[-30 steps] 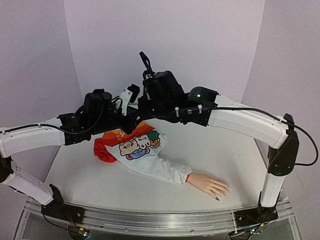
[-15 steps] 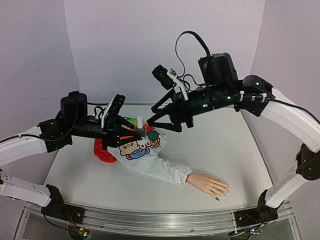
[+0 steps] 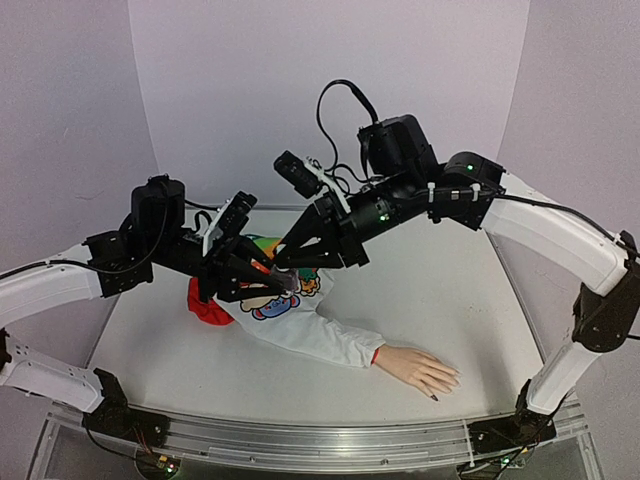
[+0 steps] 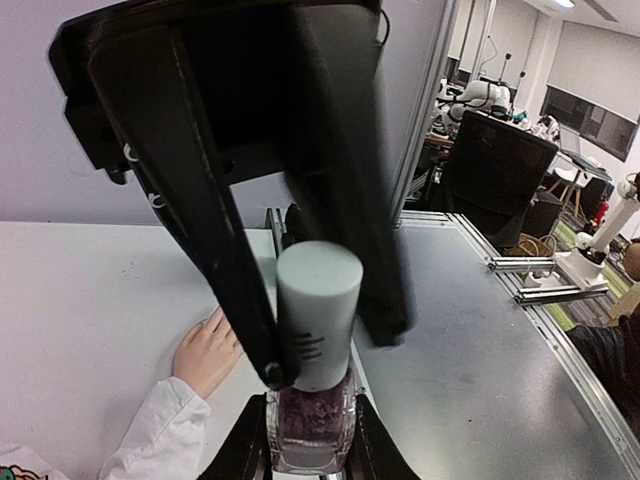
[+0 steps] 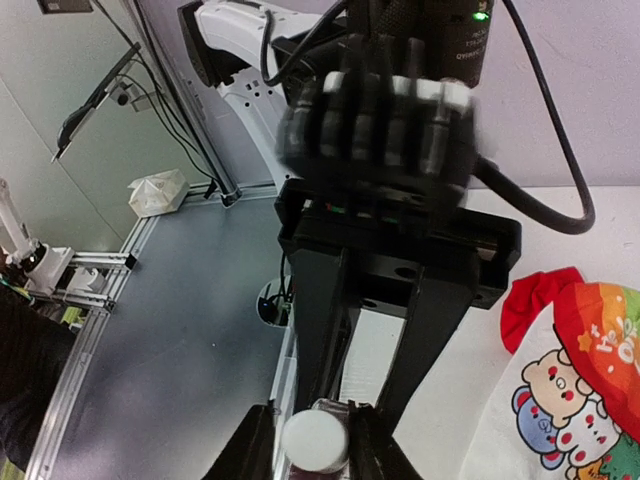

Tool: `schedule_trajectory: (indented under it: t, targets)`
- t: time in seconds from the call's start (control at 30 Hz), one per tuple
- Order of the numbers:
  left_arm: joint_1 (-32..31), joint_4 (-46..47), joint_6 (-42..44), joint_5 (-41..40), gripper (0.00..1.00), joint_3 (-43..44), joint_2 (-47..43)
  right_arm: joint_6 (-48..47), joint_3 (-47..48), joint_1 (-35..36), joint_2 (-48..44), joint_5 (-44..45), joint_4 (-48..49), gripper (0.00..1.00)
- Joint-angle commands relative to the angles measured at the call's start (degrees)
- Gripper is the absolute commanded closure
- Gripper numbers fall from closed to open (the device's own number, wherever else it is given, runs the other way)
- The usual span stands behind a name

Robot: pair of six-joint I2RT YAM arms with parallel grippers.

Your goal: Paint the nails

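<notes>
Three views, one bottle [image 4: 310, 428]
Overhead looks down on it; wrist cameras (very close) face its cap [image 4: 318, 312] from opposite sides.

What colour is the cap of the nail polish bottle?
Pale grey-blue cap, seen best in the left wrist view.

Pale lilac walls [image 3: 330, 90] enclose a white table [image 3: 450, 290] — grey floor [image 5: 170, 330] beyond.

Top view: nails [image 3: 448, 383] too small to grade, one dark tip aside; bottle [image 3: 286, 283] mostly masked by the left gripper [image 3: 282, 290] and right gripper [image 3: 280, 266]. Left wrist view: bottle base just inside lower edge; mannequin hand [image 4: 205, 355] part-hidden, nails unseen. Right wrist view: cap [image 5: 315, 440] whole near the bottom; pad contact on it undetermined.
</notes>
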Motion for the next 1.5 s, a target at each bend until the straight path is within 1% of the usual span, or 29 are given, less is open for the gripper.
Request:
schedule_trajectory:
  t: [0.0, 0.07, 0.13, 0.2, 0.23, 0.3, 0.37, 0.4, 0.43, 0.47, 0.5, 0.57, 0.63, 0.7, 0.77, 0.8, 0.83, 0.9, 0.97, 1.03, 1.1, 1.17, 1.27, 1.37, 1.47]
  targets:
    - [0.18, 0.96, -0.32, -0.74, 1.0, 3.2, -0.12, 1.57, 3.07, 0.16, 1.32, -3.04, 0.83, 0.95]
    - [0.24, 0.48, -0.31, -3.09, 1.0, 3.26, -0.44, 2.08, 2.68, 0.1, 1.33, -2.23, 0.9, 1.0]
    - [0.24, 0.35, -1.08, -7.85, 1.0, 3.44, -0.81, 2.69, 1.8, 0.17, 1.13, -0.29, 0.89, 1.0]
    - [0.25, 0.34, -2.13, -15.74, 1.0, 3.74, -1.07, 3.93, -0.48, 0.22, 0.2, 4.96, 1.58, 1.0]
    - [0.25, 0.34, -3.47, -20.13, 1.0, 3.78, -1.15, 5.38, -2.06, 0.25, -0.34, 10.4, 2.99, 1.0]
    - [0.33, 0.34, -5.69, -34.7, 1.0, 3.75, -1.26, 8.84, -5.99, 1.25, -1.65, 23.21, 6.84, 1.0]
    - [0.31, -0.31, -7.86, -53.85, 1.0, 4.12, -0.51, 11.46, -8.12, 4.1, -1.94, 47.08, 9.18, 1.0]
    - [0.39, -2.4, -10.7, -63.33, 1.0, 5.37, 0.9, 13.74, -7.68, 6.05, -1.41, 57.96, 9.64, 1.0]
    - [0.47, -5.37, -13.47, -71.17, 1.0, 7.22, 2.67, 15.88, -6.5, 7.61, -0.15, 66.51, 9.42, 1.0]
    - [0.52, -8.48, -14.67, -75.94, 1.0, 10.08, 4.57, 19.53, -4.8, 8.73, 1.29, 75.86, 8.48, 1.0]
    - [0.57, -10.99, -14.96, -78.76, 1.0, 12.11, 6.25, 22.45, -2.82, 9.72, 2.75, 81.49, 7.02, 1.0]
    - [0.58, -11.78, -14.53, -80.65, 1.0, 13.72, 8.67, 26.46, 2.79, 11.17, 6.44, 88.66, 3.89, 1.0]
    - [0.57, -9.58, -13.72, -79.71, 1.0, 12.76, 8.85, 28.82, 7.02, 11.81, 9.87, 90.92, 0.99, 1.0]
    - [0.57, -7.07, -12.23, -75.77, 1.0, 11.15, 7.97, 29.34, 9.21, 11.84, 11.0, 87.76, 0.29, 1.0]
    - [0.53, -3.85, -10.19, -71.37, 1.0, 8.55, 6.07, 27.58, 9.86, 11.78, 10.4, 84.61, 0.31, 1.0]
    - [0.56, -2.42, -9.11, -68.4, 1.0, 7.39, 4.85, 26.51, 9.75, 11.74, 9.88, 83.29, 0.31, 0.97]
    - [0.58, -1.43, -8.23, -65.14, 1.0, 5.76, 3.94, 24.79, 9.42, 11.68, 8.64, 80.89, 0.48, 0.89]
    - [0.59, 0.84, -5.63, -58.57, 1.0, 2.73, 1.42, 21.1, 8.61, 11.07, 6.37, 74.03, 0.84, 0.67]
    - [0.59, 3.04, -3.61, -49.39, 1.0, 0.28, -1.17, 18.26, 6.73, 10.1, 3.53, 66.13, 0.91, 0.46]
    - [0.58, 4.18, -2.61, -42.25, 1.0, -1.95, -3.09, 15.45, 4.47, 8.8, 0.05, 54.87, 1.12, 0.33]
    - [0.57, 4.03, -0.84, -34.24, 1.0, -2.71, -4.52, 12.86, 1.36, 7.37, -3.13, 43.45, 1.9, 0.25]
    - [0.54, 2.93, 0.18, -26.45, 1.0, -2.53, -5.13, 11.29, -0.92, 5.55, -4.94, 34.25, 2.48, 0.23]
    - [0.58, 2.21, 0.22, -16.91, 1.0, -1.5, -4.98, 9.17, -2.13, 2.96, -5.48, 23.31, 2.68, 0.24]
    - [0.61, 0.49, -0.36, -8.2, 1.0, 0.83, -3.28, 8.1, -1.88, 0.69, -5.1, 10.87, 2.74, 0.3]
    - [0.58, -2.55, -1.07, -3.32, 1.0, 3.48, -1.04, 7.28, -0.63, 0.28, -4.15, 3.46, 2.4, 0.35]
